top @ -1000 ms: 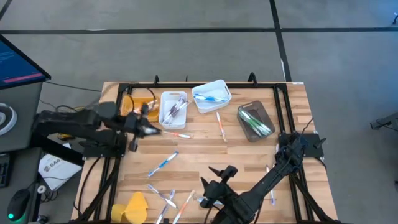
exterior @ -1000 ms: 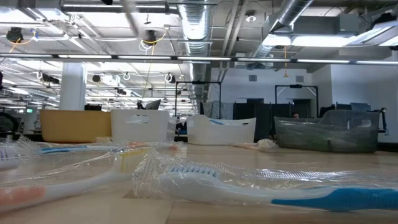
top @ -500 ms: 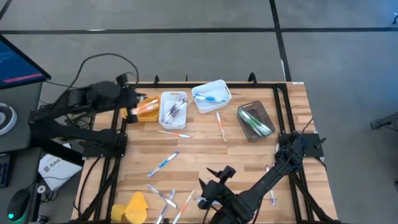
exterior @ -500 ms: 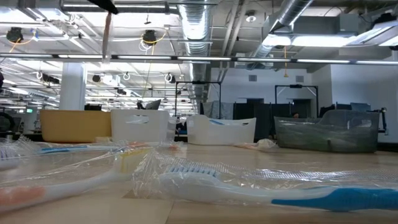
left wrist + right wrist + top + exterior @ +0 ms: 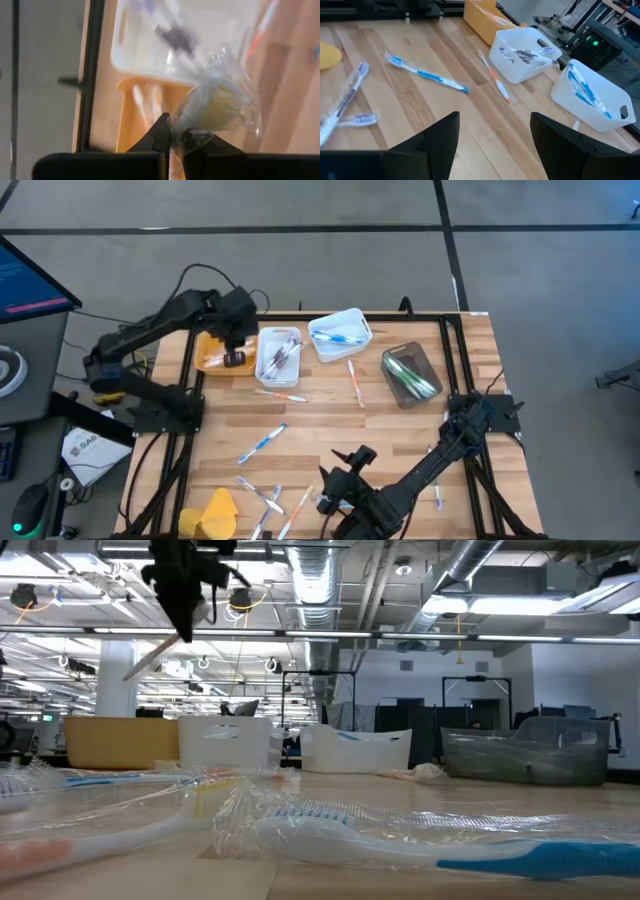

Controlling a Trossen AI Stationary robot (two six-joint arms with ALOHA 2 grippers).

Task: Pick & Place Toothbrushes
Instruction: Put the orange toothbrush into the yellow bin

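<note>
A blurred, plastic-wrapped toothbrush (image 5: 217,102) fills the left wrist view, its handle colour unreadable; the orange bin (image 5: 145,120) beneath is cut by the left hand (image 5: 175,145), contents indistinct.

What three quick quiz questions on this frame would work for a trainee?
1. True or false: the left gripper holds a wrapped toothbrush above the orange bin.
2. Which bin holds the green toothbrushes: A the orange one, B the grey bin, C the white bin?
3. Fill in: the right gripper waits at the table's near edge with its fingers ____.

Key: 1 true; 2 B; 3 open.
</note>
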